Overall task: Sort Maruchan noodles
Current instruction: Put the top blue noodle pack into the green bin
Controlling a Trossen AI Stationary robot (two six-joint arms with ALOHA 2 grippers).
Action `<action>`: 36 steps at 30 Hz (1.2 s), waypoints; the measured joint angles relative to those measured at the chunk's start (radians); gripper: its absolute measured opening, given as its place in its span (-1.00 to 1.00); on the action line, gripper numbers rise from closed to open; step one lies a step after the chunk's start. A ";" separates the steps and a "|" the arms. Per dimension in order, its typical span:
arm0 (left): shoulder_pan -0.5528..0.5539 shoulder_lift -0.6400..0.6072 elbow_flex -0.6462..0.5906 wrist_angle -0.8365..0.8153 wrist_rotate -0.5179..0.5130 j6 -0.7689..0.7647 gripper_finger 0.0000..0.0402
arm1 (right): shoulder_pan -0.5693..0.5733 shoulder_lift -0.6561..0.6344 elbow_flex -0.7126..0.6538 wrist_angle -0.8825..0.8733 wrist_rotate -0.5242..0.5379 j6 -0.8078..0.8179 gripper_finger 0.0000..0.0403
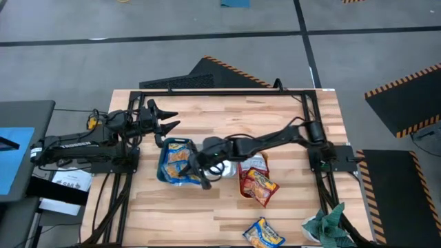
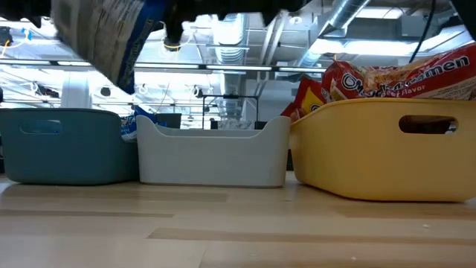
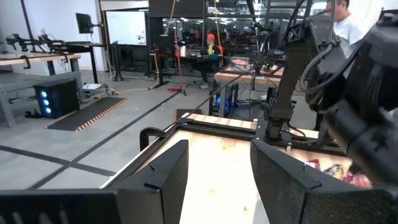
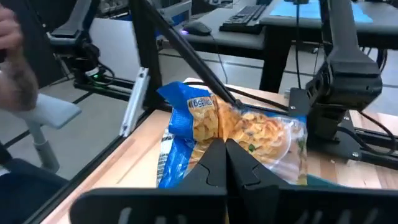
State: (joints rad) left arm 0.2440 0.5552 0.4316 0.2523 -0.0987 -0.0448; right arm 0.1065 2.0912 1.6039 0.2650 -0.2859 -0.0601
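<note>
Centre-left of the high view — right claw clenched on a yellow-blue noodle packet above the teal bin. Light, crinkly, slippery, brittle inside — best pinched at an edge seam. Left claw released, upper left.

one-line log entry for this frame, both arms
right hand: shut on yellow-blue noodle packet, over teal bin | left hand: open, idle at table's left | red packets: in orange bin

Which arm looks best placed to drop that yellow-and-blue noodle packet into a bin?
The right: its gripper is shut on the yellow-and-blue packet above the teal bin. The left gripper hangs open, empty.
</note>
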 joint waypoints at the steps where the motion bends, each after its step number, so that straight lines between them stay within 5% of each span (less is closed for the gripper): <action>1: 0.000 0.000 0.000 0.000 0.000 0.001 -0.20 | -0.006 0.017 0.019 -0.003 0.000 0.004 -0.97; 15: 0.000 0.000 0.000 -0.013 0.000 0.002 -0.20 | -0.062 0.124 0.112 -0.001 0.029 0.061 -0.88; 27: 0.000 0.000 0.000 -0.021 -0.019 0.003 -0.20 | -0.064 0.116 0.112 -0.050 0.222 0.011 -0.29; 36: 0.000 0.000 0.000 -0.048 -0.019 -0.003 -0.20 | -0.087 -0.013 0.113 -0.412 0.243 -0.031 0.01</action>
State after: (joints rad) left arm 0.2439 0.5552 0.4313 0.2039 -0.1173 -0.0473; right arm 0.0197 2.0779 1.7168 -0.1474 -0.0425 -0.0910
